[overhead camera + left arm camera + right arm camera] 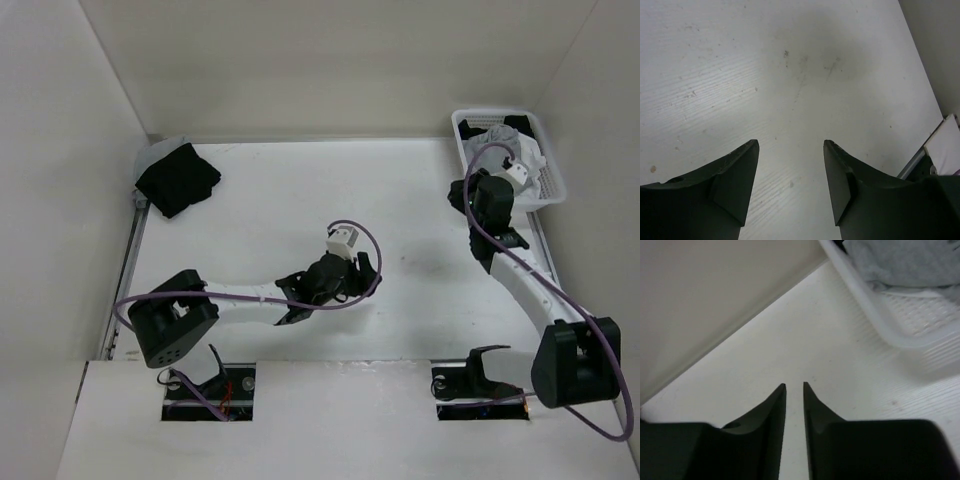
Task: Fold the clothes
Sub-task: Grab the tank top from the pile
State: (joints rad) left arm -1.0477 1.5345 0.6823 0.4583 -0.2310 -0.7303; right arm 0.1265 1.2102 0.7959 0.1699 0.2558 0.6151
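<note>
Top external view puts the white basket [495, 112] in the 1 o'clock corner of the tabletop [300, 190], and the right wrist view shows the grey tank top [905, 262] heaped inside it, not laid out for folding. It is so bunched up that I cannot read a long axis from it. From the right tool [794, 385] the cloth lies up at about 1 o'clock, past the basket's near rim. That tool hangs over bare tabletop just beside the basket, not over it. Its fingers are drawn close, with a slim gap between them and nothing in it. The right arm is plainly the nearer one. It runs from its base at 5 o'clock up the right edge, with the wrist bent in against the basket's left side. I judge it must lift over the rim and spread before it can reach the fabric. The left tool [790, 142] is part open and empty over the middle of the tabletop. Its arm lies low and stretched toward 3 o'clock, and the basket is well apart from it at about 2 o'clock. A black garment [178, 178] sits in the 10 o'clock corner, away from both arms.
</note>
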